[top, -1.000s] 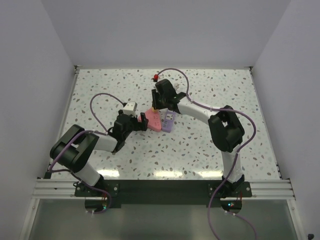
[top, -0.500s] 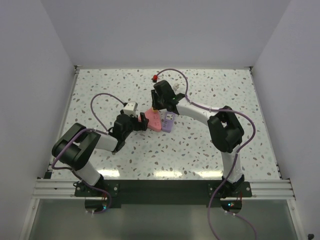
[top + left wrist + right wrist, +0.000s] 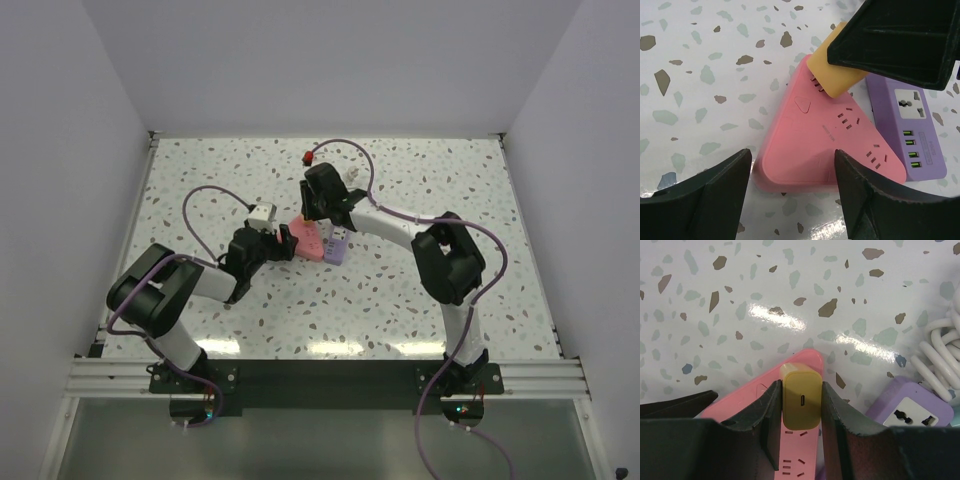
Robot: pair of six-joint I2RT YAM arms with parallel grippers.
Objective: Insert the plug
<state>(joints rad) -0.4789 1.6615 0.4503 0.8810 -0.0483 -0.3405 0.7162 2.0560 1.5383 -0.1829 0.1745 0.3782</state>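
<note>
Right gripper (image 3: 801, 389): pinching plug (image 3: 801, 402) against pink strip (image 3: 815, 150).
Left gripper (image 3: 792, 165): spread, straddling pink strip's corner.
Place: table (image 3: 470, 190) middle.

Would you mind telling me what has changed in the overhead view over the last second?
The right gripper, shut on the yellow plug, edged slightly left and toward the bases, over a corner of the pink power strip. Nothing was taken hold of or let go. The left gripper stayed open beside that strip. The strip and the purple power strip kept their places.
</note>
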